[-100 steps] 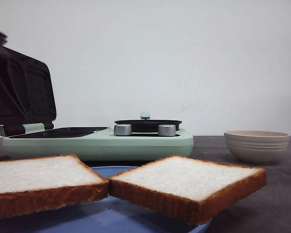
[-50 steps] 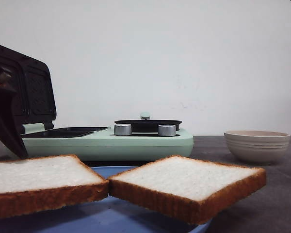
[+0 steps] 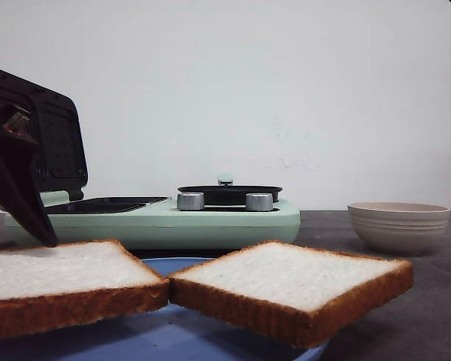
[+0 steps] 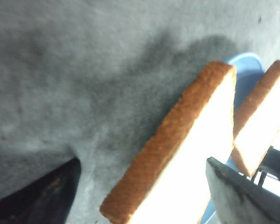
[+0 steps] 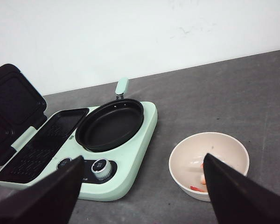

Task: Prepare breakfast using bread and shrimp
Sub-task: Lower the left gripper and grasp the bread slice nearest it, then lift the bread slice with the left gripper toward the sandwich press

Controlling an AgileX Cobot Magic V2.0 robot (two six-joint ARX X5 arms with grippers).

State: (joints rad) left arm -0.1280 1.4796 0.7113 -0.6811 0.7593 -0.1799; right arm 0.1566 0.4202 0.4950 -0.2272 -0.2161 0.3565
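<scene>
Straddling the left bread slice [image 4: 186,154], left end effector [image 4: 142,186] wide open, fingers apart, nothing gripped.

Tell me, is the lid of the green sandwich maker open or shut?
Open. The sandwich maker has its dark lid tipped up and back, so the ridged grill plate underneath shows.
</scene>
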